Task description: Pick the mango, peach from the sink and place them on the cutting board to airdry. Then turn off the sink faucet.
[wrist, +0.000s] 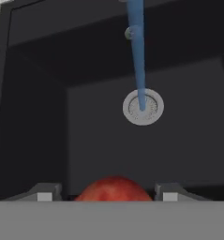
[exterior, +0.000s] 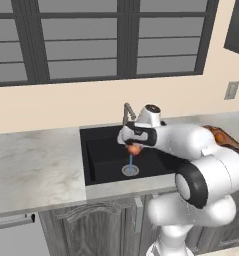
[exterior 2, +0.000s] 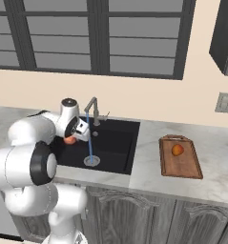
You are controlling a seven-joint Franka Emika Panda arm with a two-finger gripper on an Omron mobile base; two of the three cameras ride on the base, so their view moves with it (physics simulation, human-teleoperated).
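Gripper clasps the peach above the sink, near the running water; round, smooth and probably wet, it could slip unless held across its widest middle.

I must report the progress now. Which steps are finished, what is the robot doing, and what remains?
Done: the mango lies on the cutting board. In hand: the peach sits between the fingers of the gripper, above the sink floor, so it looks grasped and lifted. Left: carry the peach to the board, then turn off the faucet; water runs into the drain.
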